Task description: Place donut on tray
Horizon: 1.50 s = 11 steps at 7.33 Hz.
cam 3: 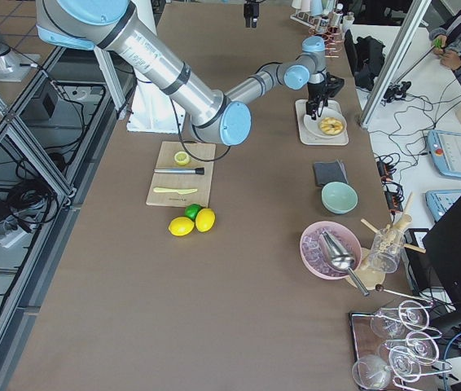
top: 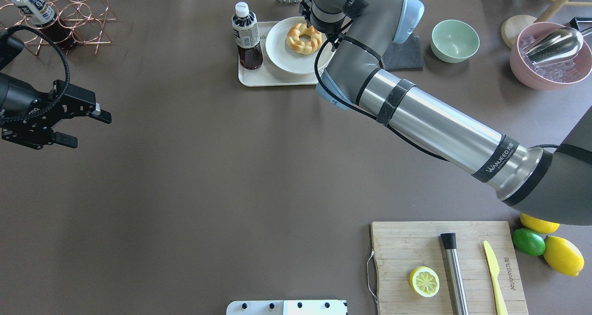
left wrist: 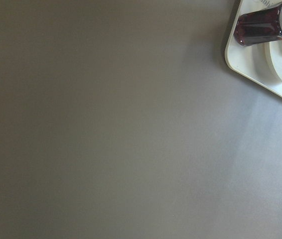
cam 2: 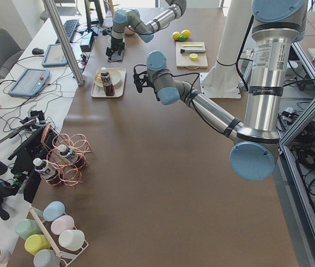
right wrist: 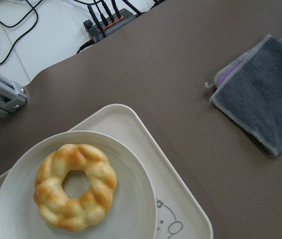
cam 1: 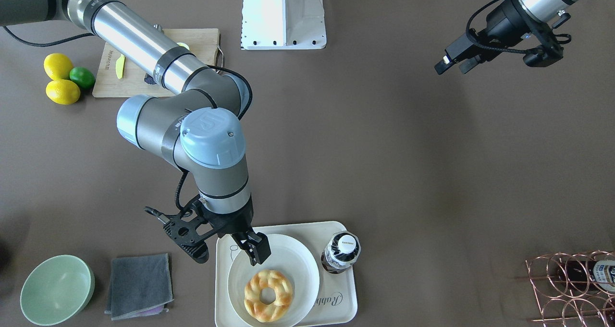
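Observation:
The golden-brown braided donut [cam 1: 268, 296] lies flat on a round white plate [cam 1: 298, 264]. The plate stands on the cream tray [cam 1: 343, 303] at the table's far edge. The donut also shows in the overhead view [top: 304, 38] and the right wrist view [right wrist: 75, 186], on the tray [right wrist: 181, 209]. My right gripper [cam 1: 254, 250] hovers over the plate's rim just beside the donut, apart from it, with its fingers looking parted and empty. My left gripper [top: 85, 129] is open and empty, far off at the table's left side.
A dark drink bottle [cam 1: 342, 252] stands on the tray beside the plate. A grey cloth [cam 1: 139, 284] and a green bowl [cam 1: 56, 288] lie to the tray's side. A cutting board [top: 444, 268], lemons and a lime [top: 529, 243], a pink bowl [top: 550, 60] and a wire rack [top: 69, 23] sit elsewhere.

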### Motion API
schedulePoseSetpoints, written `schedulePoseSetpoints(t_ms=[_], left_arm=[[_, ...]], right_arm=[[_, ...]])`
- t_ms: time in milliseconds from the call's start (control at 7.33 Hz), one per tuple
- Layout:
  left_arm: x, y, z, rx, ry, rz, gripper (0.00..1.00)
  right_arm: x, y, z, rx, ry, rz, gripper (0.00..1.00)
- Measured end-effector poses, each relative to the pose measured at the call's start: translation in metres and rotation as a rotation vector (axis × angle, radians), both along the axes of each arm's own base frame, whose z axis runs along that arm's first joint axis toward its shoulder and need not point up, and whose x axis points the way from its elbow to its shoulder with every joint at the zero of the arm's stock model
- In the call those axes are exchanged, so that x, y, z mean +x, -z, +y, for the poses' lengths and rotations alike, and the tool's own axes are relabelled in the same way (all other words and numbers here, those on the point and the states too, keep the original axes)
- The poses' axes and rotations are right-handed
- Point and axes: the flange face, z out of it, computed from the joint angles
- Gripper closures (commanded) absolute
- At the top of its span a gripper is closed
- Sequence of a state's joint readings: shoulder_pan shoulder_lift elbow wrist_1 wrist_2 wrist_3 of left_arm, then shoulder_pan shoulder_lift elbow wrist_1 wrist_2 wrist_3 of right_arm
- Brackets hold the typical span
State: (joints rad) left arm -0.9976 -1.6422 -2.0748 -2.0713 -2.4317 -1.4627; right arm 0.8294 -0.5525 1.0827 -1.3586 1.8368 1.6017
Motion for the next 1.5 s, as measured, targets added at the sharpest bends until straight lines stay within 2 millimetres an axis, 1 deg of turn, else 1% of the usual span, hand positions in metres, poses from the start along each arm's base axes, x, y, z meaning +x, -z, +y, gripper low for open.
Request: schedulePoseSetpoints(t_ms=[136, 273, 409, 545, 682, 818, 955, 1091, 1227, 1364, 1500], left_arm=[[-0.003, -0.004, -0.001, 0.078, -0.026, -0.013, 0.03], [-0.008, -0.022, -0.001, 0.159, -0.061, -0.047, 0.03], [-0.019, -0.046, -0.006, 0.238, -0.091, -0.093, 0.03], [-0.035, -0.071, -0.018, 0.298, -0.111, -0.144, 0.03], [-0.055, -0.09, -0.03, 0.351, -0.126, -0.197, 0.03], [-0.085, -0.107, -0.041, 0.414, -0.145, -0.26, 0.03], [-0.116, -0.125, -0.049, 0.474, -0.173, -0.324, 0.03], [-0.144, -0.145, -0.054, 0.528, -0.209, -0.383, 0.03], [-0.173, -0.168, -0.058, 0.567, -0.242, -0.428, 0.03], [-0.199, -0.194, -0.058, 0.586, -0.266, -0.457, 0.03], [-0.221, -0.22, -0.052, 0.594, -0.284, -0.473, 0.03]], right_arm=[[0.025, -0.004, 0.006, 0.065, 0.12, 0.081, 0.0], [0.05, -0.014, 0.019, 0.122, 0.224, 0.119, 0.0], [0.083, -0.033, 0.037, 0.171, 0.306, 0.12, 0.0], [0.123, -0.06, 0.055, 0.22, 0.374, 0.116, 0.0], [0.158, -0.085, 0.07, 0.258, 0.423, 0.12, 0.0], [0.189, -0.109, 0.081, 0.282, 0.459, 0.129, 0.0], [0.211, -0.129, 0.087, 0.298, 0.489, 0.144, 0.0], [0.229, -0.15, 0.095, 0.315, 0.525, 0.164, 0.0], [0.248, -0.172, 0.106, 0.335, 0.567, 0.188, 0.0], [0.275, -0.197, 0.117, 0.354, 0.61, 0.209, 0.0], [0.311, -0.222, 0.126, 0.364, 0.644, 0.208, 0.0]])
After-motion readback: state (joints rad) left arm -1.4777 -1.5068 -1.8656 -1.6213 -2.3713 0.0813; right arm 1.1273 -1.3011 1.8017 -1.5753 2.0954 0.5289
